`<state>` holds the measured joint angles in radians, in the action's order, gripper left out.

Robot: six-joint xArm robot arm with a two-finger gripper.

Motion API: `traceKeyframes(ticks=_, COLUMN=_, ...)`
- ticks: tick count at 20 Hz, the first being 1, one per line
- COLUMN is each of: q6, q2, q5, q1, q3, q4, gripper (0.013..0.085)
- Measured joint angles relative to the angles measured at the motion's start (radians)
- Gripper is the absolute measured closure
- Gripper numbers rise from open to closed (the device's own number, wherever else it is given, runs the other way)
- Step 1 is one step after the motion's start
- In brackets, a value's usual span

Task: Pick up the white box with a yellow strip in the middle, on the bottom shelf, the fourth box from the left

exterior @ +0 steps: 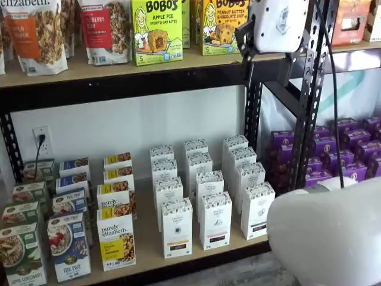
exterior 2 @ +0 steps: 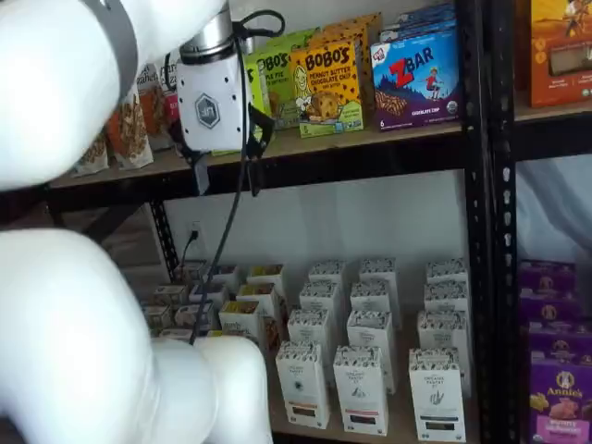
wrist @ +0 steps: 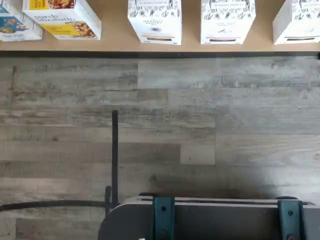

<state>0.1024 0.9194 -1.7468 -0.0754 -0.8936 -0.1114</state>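
Claw (exterior 2: 225,176) up at upper-shelf height; white box (exterior: 177,227) well below on bottom shelf (exterior: 196,257), standing upright. Claw open.

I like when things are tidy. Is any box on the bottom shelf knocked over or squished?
Nothing stands out. On the bottom shelf the boxes, including the white box, stand upright in neat rows. The gripper hangs above them, touching nothing.

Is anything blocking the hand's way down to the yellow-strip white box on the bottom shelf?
Nothing visible does. The hand hangs open in front of the upper shelf. The white box stands in the front row on the bottom shelf, its face unobstructed, with gaps on both sides.
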Motion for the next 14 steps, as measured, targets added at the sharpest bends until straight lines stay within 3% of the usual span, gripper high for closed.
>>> traceKeyframes(ticks=14, q6=0.113, q2=-0.009, q5=0.269, q1=-0.138, q3=0.165, q4=0.031, gripper=0.0130)
